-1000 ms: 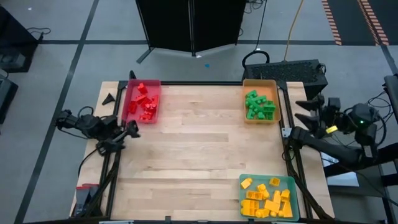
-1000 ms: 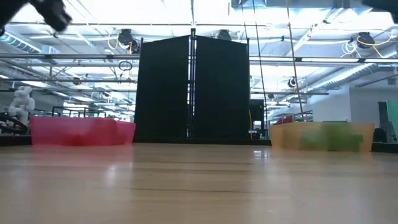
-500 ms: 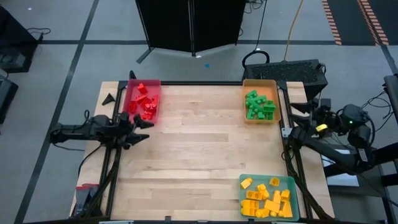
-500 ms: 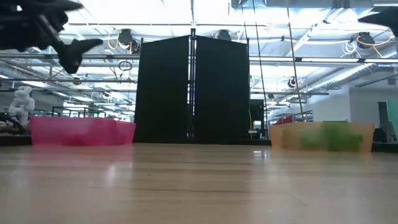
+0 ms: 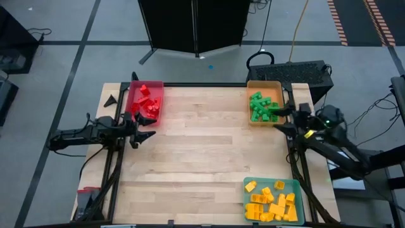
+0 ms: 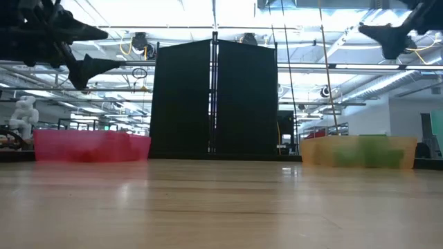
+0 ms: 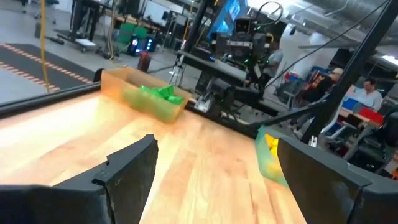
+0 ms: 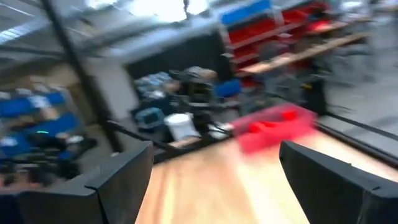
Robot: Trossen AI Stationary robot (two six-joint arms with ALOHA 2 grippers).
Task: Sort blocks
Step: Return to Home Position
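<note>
Grippers both gaped wide and empty: left gripper (image 5: 146, 128), right gripper (image 5: 277, 118). Nearest, at the table's (image 5: 202, 158) near right corner, the teal tray (image 5: 295, 185) held the yellow blocks (image 5: 271, 204) in a loose pile. About halfway back, the left gripper hung over the table's left edge, pointing in across the wood, just short of the red tray (image 5: 129, 101). A bit farther back, the right gripper hung over the table's right edge. Seen from above, its fingertips overlapped the near right corner of the orange tray (image 5: 264, 83); touching or not, could not tell. The low view put both grippers well above the table. At the table's far left corner, the red tray held the red blocks (image 5: 147, 104). At the table's far right corner, the orange tray held the green blocks (image 5: 262, 107). Every block in view sat inside a tray, one colour per tray. Past the table's far edge stood a black partition (image 5: 193, 25), roughly centred on the table. Room clutter around it included cables and black equipment.
</note>
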